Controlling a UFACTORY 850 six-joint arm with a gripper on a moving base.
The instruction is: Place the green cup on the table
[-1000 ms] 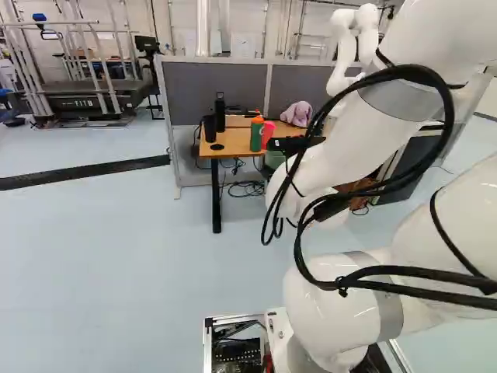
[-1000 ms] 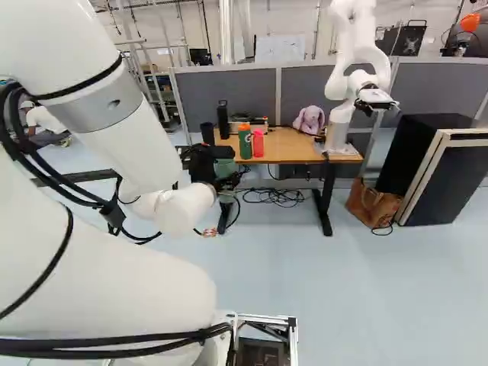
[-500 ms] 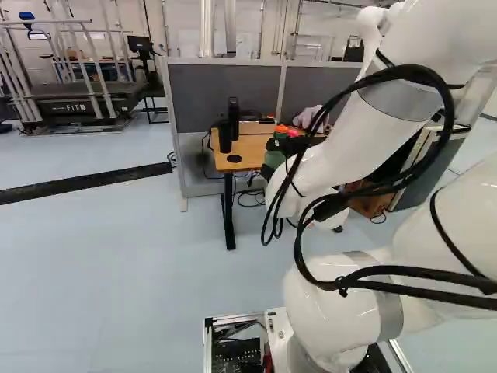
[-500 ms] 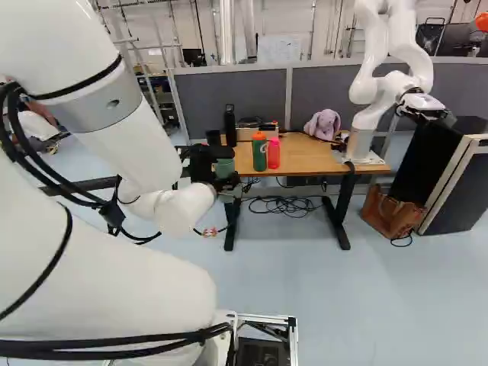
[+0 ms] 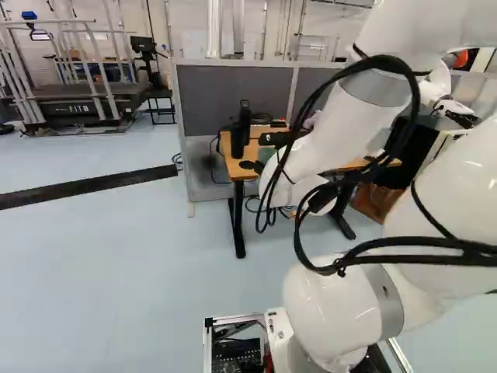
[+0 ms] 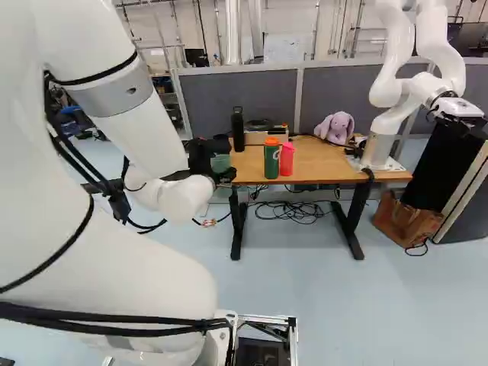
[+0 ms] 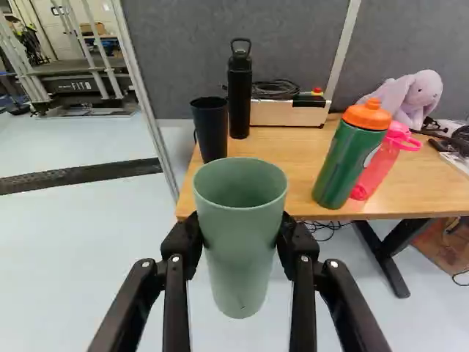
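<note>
Two fingers (image 7: 178,286) of the hand (image 7: 240,227) are closed against opposite sides of the green cup (image 7: 240,282), gripping its wall below the rim. The cup stands mouth up with its long axis close to upright, though a slight lean is hard to judge.

What the next move turns on is the surface (image 7: 300,161), which lies ahead of the hand — the cup seems to be short of its near edge, with its base over the floor (image 7: 73,257). So the hand likely needs to carry it forward before lowering it. The dark cup (image 7: 210,130) and black bottle (image 7: 239,92) stand ahead and slightly left of the hand; the green bottle (image 7: 352,158) and pink bottle (image 7: 379,169) stand ahead to its right. The bare wood between these pairs looks like the natural landing spot.

The fingertips and the cup's underside are hidden, and the height of its base against the surface cannot be told. The arm's wrist (image 6: 183,200) covers part of the cup in the right base view; in the left — only a sliver shows.
</note>
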